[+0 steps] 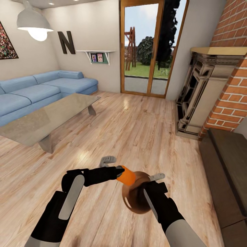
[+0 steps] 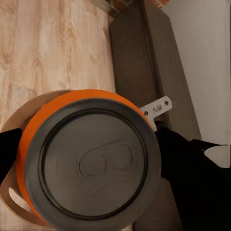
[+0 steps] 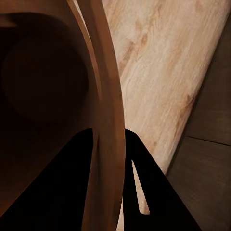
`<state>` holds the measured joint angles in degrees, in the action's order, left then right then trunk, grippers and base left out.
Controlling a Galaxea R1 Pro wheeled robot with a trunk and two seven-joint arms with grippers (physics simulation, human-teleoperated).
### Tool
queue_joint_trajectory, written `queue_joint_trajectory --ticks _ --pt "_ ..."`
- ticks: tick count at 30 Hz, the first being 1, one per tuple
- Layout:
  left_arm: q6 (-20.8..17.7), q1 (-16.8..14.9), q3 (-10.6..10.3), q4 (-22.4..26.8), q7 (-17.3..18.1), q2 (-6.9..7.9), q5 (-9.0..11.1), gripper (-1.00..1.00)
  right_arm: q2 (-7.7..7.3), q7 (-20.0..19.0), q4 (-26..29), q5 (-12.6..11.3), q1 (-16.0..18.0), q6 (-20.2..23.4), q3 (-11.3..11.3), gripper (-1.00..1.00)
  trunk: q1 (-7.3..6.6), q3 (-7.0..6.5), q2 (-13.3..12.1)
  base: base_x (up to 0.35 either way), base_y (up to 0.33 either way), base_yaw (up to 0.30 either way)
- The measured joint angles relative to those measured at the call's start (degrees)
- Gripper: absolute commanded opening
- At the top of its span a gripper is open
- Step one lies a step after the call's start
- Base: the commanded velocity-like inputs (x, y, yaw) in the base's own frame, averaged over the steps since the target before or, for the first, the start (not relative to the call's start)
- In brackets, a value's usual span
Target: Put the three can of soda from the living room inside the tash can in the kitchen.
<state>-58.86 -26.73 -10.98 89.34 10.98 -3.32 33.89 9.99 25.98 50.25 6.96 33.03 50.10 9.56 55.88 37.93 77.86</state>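
An orange can of soda (image 1: 127, 176) lies sideways in my left gripper (image 1: 124, 174), which is shut on it, low over the wood floor. The can's tip touches the mouth of the glossy brown trash can (image 1: 134, 202). My right gripper (image 1: 150, 183) holds that bin tilted in the air, shut on its rim. In the left wrist view the can's grey top (image 2: 94, 161) faces the camera, with the bin's tan rim (image 2: 10, 195) behind it. In the right wrist view the bin's wall (image 3: 108, 96) runs between my black fingers (image 3: 149, 183). Other soda cans are out of view.
A glass coffee table (image 1: 48, 118) and a blue corner sofa (image 1: 34, 89) stand at the left. At the right are the brick fireplace (image 1: 206, 89) and a low dark cabinet (image 1: 230, 164). A glass door (image 1: 151, 48) is straight ahead across open wood floor (image 1: 137, 127).
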Motion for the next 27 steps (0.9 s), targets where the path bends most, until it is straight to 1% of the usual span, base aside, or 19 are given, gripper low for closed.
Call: queue_joint_trajectory --ticks 9,11,15,16,19,23,27 --pt "2.2 -0.1 0.0 -2.1 -0.3 -0.22 -0.4 -1.00 0.00 0.0 0.1 0.1 0.0 0.1 0.5 -1.00 0.00 0.00 0.0 0.000 0.000 0.000" --pt "3.1 -0.1 -0.1 -3.2 -0.5 -0.26 -0.6 -1.00 0.00 0.0 0.1 0.0 0.0 0.1 0.9 -1.00 0.00 0.00 0.0 0.000 0.000 0.000" --pt "4.7 -0.1 0.0 -5.2 -0.7 -0.27 -0.8 -1.00 0.00 0.0 0.1 -0.8 0.0 0.1 1.1 -1.00 0.00 0.00 0.0 0.000 0.000 0.000" --pt "5.5 -0.1 0.0 -6.7 -0.9 -0.27 -1.1 -1.00 0.00 0.0 0.1 -1.0 0.0 0.2 1.2 -1.00 0.00 0.00 0.0 0.000 0.000 0.000" --pt "7.1 -0.2 0.0 -9.8 -1.2 -0.28 -0.8 -1.00 0.00 0.0 0.1 -1.4 0.0 0.2 1.2 -1.00 0.00 0.00 0.0 0.000 0.000 0.000" --pt "8.3 -0.2 0.0 -11.4 -1.2 -0.28 -0.7 -1.00 0.00 0.1 0.2 -1.4 0.0 0.3 1.3 -1.00 0.00 0.00 0.0 0.000 0.000 0.000" --pt "8.7 -0.2 0.0 -12.0 -1.2 -0.30 -0.6 -1.00 0.00 0.1 0.2 -1.5 0.0 0.2 1.3 -1.00 0.00 0.00 0.0 0.000 0.000 0.000"
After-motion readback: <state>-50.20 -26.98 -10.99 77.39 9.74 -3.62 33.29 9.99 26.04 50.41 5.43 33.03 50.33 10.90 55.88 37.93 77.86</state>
